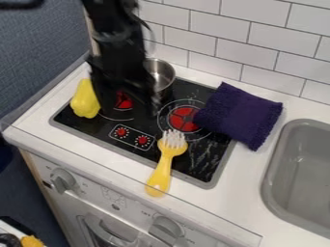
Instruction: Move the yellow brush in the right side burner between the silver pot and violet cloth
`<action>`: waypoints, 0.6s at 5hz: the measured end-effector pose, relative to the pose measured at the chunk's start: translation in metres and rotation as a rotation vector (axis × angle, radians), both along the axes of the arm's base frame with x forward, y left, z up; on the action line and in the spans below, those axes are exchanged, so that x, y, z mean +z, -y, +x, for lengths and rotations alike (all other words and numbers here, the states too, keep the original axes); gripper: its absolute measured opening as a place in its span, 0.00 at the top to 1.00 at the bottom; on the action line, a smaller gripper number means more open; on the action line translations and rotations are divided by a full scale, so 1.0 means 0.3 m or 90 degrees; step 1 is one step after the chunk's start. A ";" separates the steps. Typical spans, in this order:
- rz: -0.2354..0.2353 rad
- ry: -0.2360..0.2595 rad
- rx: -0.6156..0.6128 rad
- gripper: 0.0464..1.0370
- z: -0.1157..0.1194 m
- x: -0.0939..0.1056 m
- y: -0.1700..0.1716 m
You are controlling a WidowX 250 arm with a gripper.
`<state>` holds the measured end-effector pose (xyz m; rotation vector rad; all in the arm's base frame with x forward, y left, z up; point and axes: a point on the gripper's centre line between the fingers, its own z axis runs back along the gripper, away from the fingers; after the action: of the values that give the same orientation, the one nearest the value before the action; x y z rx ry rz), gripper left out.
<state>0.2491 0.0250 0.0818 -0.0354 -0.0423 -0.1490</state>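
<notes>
The black gripper [132, 99] hangs over the left part of the stovetop, in front of the silver pot and to the right of a yellow pepper. The silver pot [161, 72] stands at the back of the stove, partly hidden by the arm. A yellow brush [162, 172] with white bristles lies at the stove's front edge, bristles toward the back, its handle reaching onto the white counter. The violet cloth [240, 115] lies over the stove's right edge, just right of the right side burner [184, 119]. The brush head is just in front of that burner.
A yellow pepper [84, 100] rests on the stove's left edge. The grey sink [303, 169] is at the right, a tiled wall [232, 31] runs along the back, and the white counter [235, 193] borders the stove. Knobs project from the front panel below.
</notes>
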 end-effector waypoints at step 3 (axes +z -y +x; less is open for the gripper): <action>0.052 -0.082 0.057 0.04 -0.006 -0.223 0.118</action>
<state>0.2473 -0.0104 0.0148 0.0384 0.0902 -0.0588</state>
